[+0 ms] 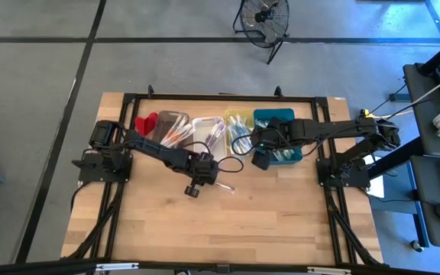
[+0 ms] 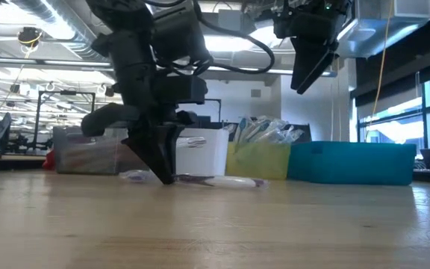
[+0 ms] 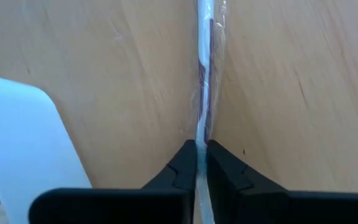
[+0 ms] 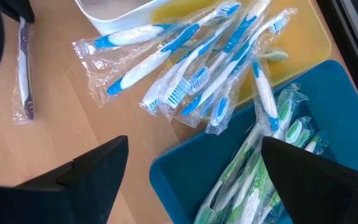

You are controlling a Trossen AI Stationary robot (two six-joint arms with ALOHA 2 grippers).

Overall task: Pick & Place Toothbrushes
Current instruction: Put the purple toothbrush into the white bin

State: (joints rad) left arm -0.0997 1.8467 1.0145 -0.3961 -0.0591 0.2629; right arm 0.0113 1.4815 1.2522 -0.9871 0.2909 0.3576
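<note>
Pinching down on a single wrapped toothbrush (image 3: 205,74) that lies flat on the worktop (image 1: 205,229), the left pincer (image 3: 201,163) stands with its fingers drawn nearly together, the clear wrapper and purple-marked handle caught between their tips just in front of the white bin (image 1: 209,130). From the low camera its dark fingers reach right to the wood, with the brush stretching away along the surface. To my eye the grip sits part-way along the brush, so a straight, unhurried lift would serve best; a quick one could let a free end swing or the slippery wrapper slide out. Keeping the brush level and clearing the bin walls before moving across seems wise. The right pincer (image 4: 191,171) hangs above the teal bin (image 4: 328,99), fingers spread wide and holding nothing; green brushes lie inside that bin, and a bundle of blue-and-white ones spills over the yellow bin (image 4: 303,37) beside it. The grey bin (image 1: 171,127) and a small red object (image 1: 147,122) sit further along the row.
</note>
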